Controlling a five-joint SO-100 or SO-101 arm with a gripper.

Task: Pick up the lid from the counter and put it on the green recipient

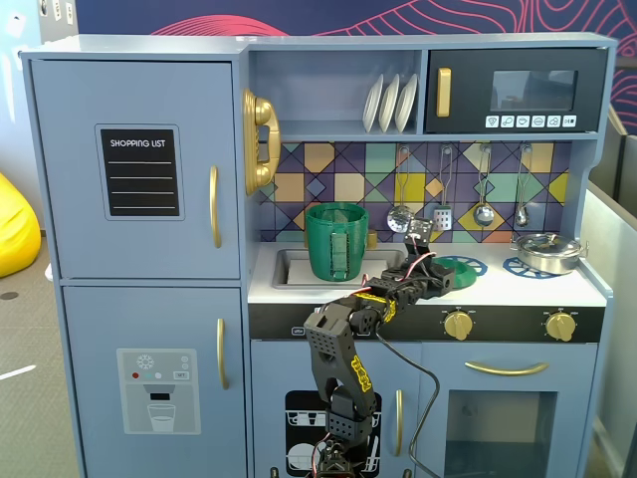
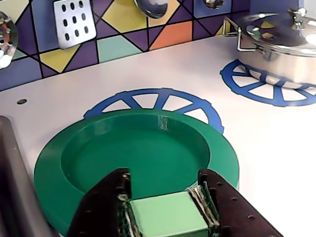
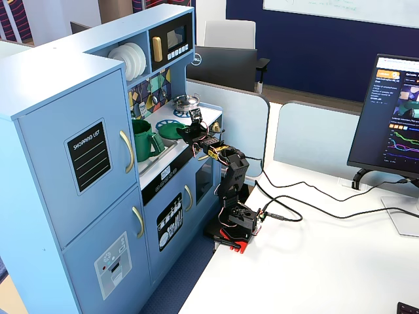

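Nearest the wrist camera, the two dark fingers close on a pale green block at the bottom edge of the wrist view, apparently the tab handle of the lid, with frayed padding visible between each pad and the block. So the gripper reads as clamped on the lid by its handle, the only raised part a two-finger grasp could take, since the disc itself is too broad and flat.

That lid lies on the white surface, covering most of a blue spoked burner ring, and whether it has left the surface at all cannot be told. A steel pot sits on the second ring to the right in the wrist view, well apart.

In a fixed view the arm reaches up from below the counter edge, wrist level with the lid. The green recipient stands upright in the sink to the left in that view (open mouth up, strap handle facing the camera), near but clearly apart from the lid.

My judgement: the grasp is in place, and the lift and the carry toward the sink are not yet done; a tilt of the disc against the tall rim seems the main risk.
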